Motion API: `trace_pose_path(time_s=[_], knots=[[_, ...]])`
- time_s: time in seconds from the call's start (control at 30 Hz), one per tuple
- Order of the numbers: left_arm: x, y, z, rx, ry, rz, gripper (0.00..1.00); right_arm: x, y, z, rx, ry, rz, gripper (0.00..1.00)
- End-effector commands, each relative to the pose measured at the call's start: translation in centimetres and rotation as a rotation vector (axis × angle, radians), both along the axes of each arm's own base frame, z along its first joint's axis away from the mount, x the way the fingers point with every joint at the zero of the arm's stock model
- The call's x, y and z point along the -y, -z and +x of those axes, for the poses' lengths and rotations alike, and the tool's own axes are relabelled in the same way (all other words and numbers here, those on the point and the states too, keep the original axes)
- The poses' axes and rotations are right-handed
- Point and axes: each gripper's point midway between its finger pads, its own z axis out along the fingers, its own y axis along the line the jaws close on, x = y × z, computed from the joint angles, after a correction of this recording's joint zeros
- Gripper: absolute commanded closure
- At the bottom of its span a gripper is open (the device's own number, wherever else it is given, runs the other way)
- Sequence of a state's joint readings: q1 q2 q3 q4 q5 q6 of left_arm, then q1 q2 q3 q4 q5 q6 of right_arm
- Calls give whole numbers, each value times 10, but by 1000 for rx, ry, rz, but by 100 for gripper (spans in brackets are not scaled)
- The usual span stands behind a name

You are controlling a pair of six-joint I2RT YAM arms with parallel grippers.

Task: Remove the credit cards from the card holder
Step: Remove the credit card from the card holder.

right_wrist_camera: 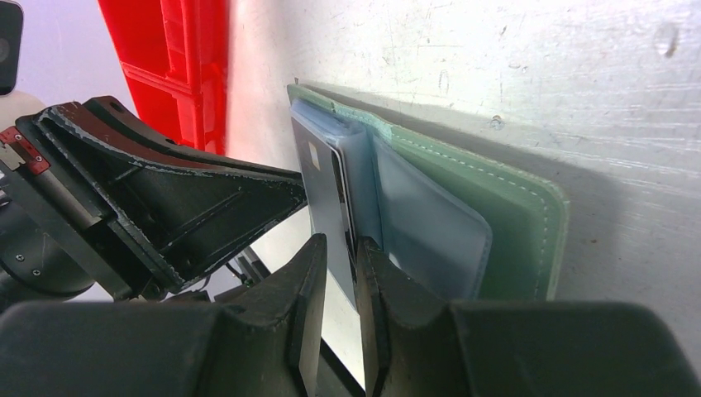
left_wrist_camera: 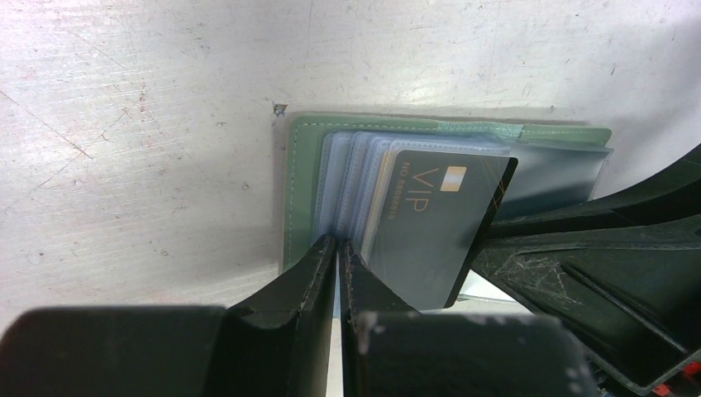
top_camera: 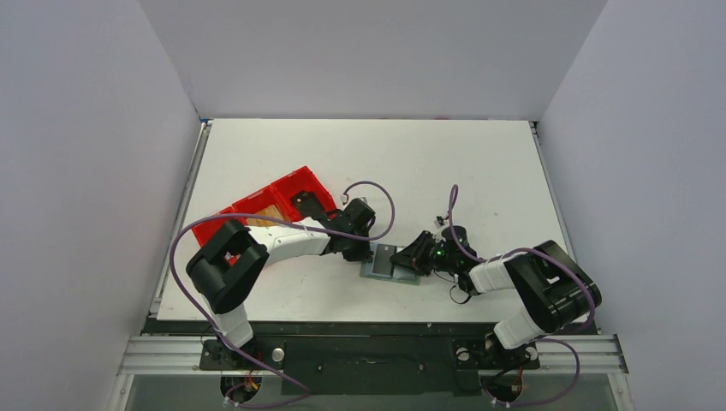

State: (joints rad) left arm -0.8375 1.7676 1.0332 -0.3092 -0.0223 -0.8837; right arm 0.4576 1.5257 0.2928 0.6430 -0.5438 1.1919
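The grey-green card holder lies open on the table between both arms, its clear sleeves fanned out. A dark credit card marked VIP sticks partway out of a sleeve at an angle. My left gripper is shut on the edge of the clear sleeves, pinning the holder. My right gripper straddles the free end of the dark card. The card rests against one finger and a narrow gap shows to the other. From above, the two grippers meet over the holder.
A red three-compartment tray sits left of the holder, behind the left arm, with something tan in one compartment. It shows again as a red wall in the right wrist view. White walls enclose the table on three sides.
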Motion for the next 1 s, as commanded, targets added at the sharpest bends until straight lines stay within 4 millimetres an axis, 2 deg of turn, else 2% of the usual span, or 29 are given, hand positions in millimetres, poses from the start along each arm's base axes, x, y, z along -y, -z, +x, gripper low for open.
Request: trace_pose_path(time_s=[0.0,0.67,0.97], knots=[[-21,31,-14,-51,-4,117,96,-8,-23,7,89,-27,62,83],[-22,30,-14,-51,-9,114,96,4,-4,1,60,-30,-20,82],[-21,30,-14,-52,-6,114,97,3,-1,-1,50,-24,-10,93]])
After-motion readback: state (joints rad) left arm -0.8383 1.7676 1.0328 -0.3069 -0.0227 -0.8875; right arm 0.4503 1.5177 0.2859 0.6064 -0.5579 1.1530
